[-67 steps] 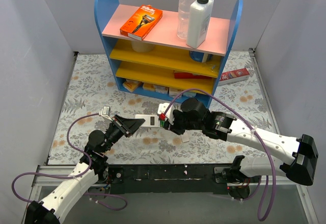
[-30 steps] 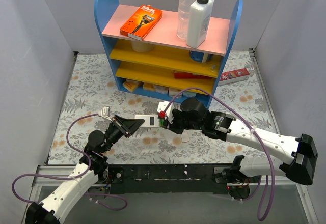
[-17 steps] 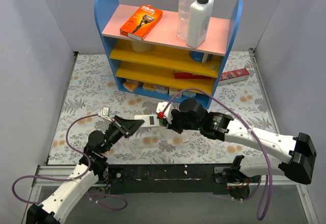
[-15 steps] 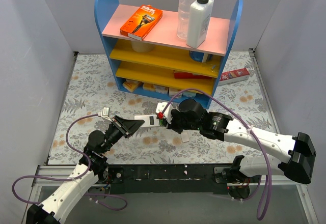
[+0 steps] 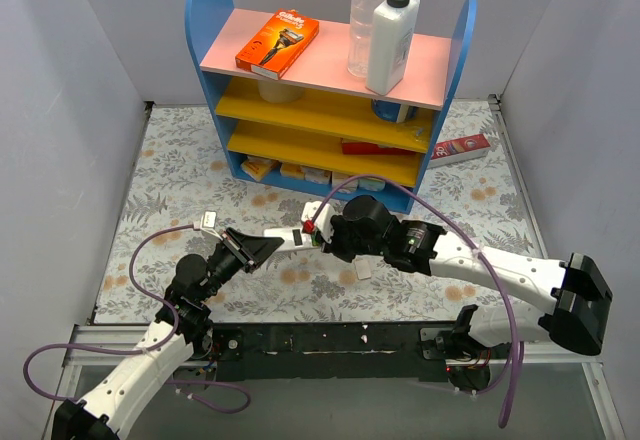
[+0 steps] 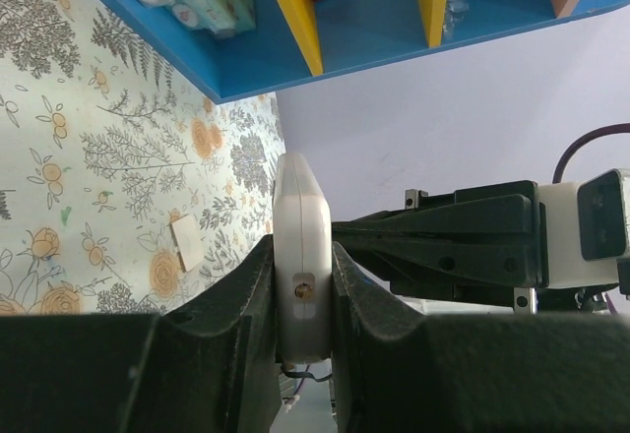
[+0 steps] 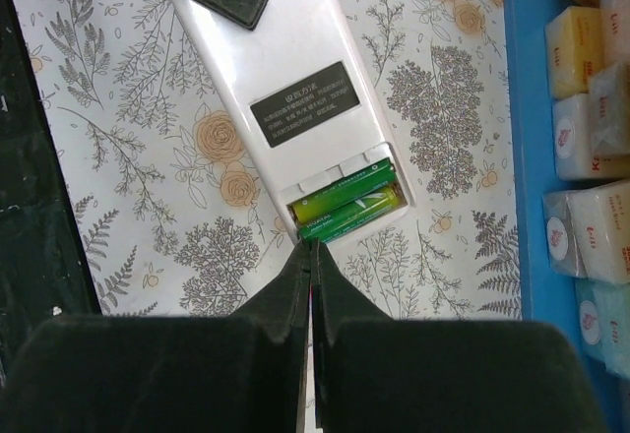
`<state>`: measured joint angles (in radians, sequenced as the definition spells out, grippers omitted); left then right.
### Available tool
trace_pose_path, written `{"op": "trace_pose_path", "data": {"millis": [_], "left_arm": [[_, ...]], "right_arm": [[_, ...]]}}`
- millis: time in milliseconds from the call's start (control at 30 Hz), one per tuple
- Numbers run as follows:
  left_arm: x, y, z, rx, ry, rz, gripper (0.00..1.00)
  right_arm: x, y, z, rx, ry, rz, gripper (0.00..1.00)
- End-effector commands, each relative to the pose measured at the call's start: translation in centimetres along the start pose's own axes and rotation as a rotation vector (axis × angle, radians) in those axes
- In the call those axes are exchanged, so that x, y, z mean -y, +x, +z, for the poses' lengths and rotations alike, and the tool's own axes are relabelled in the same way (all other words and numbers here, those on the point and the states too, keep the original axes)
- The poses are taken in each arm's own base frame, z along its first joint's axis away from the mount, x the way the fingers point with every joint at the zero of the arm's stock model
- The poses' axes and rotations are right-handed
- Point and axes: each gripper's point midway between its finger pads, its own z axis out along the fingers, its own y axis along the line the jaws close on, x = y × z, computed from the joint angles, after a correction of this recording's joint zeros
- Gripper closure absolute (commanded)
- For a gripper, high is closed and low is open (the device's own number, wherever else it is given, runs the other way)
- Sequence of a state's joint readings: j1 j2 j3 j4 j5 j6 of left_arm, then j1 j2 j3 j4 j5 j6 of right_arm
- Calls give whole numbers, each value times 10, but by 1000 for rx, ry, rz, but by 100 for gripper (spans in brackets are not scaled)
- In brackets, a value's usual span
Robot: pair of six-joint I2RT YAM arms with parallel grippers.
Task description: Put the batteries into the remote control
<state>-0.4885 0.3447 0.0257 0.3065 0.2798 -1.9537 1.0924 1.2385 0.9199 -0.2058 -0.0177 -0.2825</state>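
Bright even light, soft shadows, sharp overhead view, blurred near foregrounds

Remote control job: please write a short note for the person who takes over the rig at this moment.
Left pincer: shut on the remote control, its back showing.
Right pincer: shut, tips right next to the batteries.
Done: both batteries sit side by side in the remote control, uncovered.
To do: probably refit the cover. The loose white piece on the table may be it.

Green batteries (image 7: 346, 204), white remote control (image 7: 268, 47)
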Motion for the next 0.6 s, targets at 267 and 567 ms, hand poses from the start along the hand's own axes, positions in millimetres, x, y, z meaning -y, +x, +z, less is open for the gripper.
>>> {"op": "trace_pose_path", "data": {"millis": [267,567], "left_arm": [[38,28,-17,-172,144,-251,100],[39,27,-18,-167,148,-253,100]], "right_arm": [[20,-21,24,126,103,119,99],[15,-25,26,177,80,129,99]]}}
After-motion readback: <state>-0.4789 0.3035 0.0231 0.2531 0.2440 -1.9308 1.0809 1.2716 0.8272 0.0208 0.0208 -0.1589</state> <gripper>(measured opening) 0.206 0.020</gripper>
